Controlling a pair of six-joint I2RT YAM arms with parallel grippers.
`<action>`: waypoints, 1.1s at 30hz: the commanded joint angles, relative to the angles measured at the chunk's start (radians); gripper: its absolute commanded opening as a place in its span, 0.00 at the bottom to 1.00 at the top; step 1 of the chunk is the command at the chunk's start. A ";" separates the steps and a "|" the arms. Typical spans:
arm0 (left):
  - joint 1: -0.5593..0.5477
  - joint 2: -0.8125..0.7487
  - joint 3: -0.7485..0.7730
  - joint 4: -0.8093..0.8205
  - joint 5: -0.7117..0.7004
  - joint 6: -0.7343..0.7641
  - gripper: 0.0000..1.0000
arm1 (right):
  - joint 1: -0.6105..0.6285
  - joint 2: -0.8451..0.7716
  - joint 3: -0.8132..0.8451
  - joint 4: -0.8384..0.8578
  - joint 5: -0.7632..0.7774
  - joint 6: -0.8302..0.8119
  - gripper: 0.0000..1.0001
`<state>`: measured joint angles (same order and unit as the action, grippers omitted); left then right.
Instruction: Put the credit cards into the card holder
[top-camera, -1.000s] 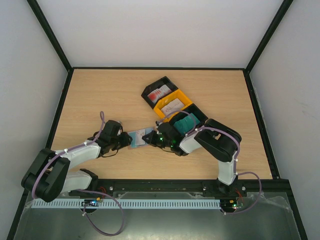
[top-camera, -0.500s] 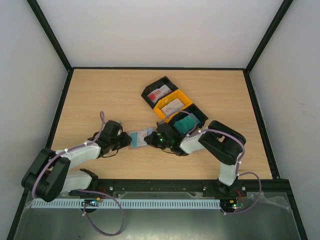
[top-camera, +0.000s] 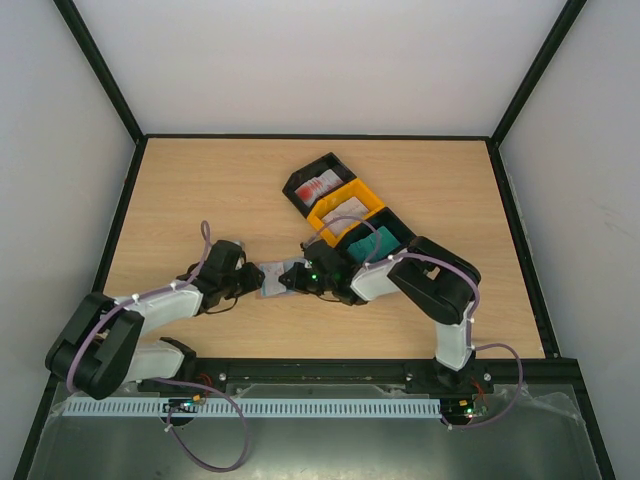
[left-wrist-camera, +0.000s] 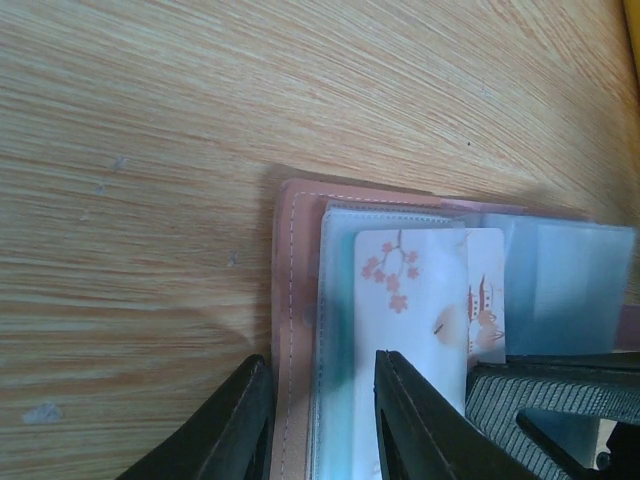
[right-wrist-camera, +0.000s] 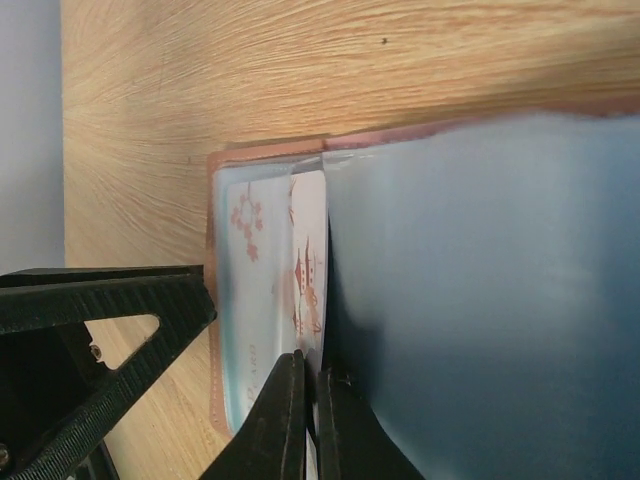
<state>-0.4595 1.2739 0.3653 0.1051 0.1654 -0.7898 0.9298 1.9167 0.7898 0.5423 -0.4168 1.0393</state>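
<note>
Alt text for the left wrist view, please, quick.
The left gripper stands part open around one edge of the open card holder on the wooden table. A white card with pink blossoms sits partly in its clear pocket, the right gripper at its end.

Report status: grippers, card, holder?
Left gripper part open around holder edge. Right gripper shut on card, partly tucked into holder. Blossom card not yet fully seated.

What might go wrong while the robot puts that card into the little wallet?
The white card with red marks looks only partly inside a pocket of the card holder; it may catch on the pocket's edge and bend. The left gripper is only part open around the holder's edge, so a push from the right gripper may slide the holder.
</note>
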 joint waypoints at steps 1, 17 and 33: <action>-0.001 0.045 -0.029 -0.028 0.027 0.014 0.30 | 0.010 0.067 0.004 -0.126 -0.008 -0.035 0.02; -0.002 0.018 -0.058 -0.012 0.043 -0.021 0.24 | 0.045 0.069 -0.050 0.030 0.046 0.094 0.02; -0.001 -0.090 -0.033 -0.076 0.063 -0.022 0.28 | 0.045 -0.222 -0.080 -0.216 0.218 0.033 0.42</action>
<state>-0.4572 1.2274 0.3401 0.0837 0.1978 -0.8146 0.9691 1.7481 0.6964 0.4900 -0.2771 1.1297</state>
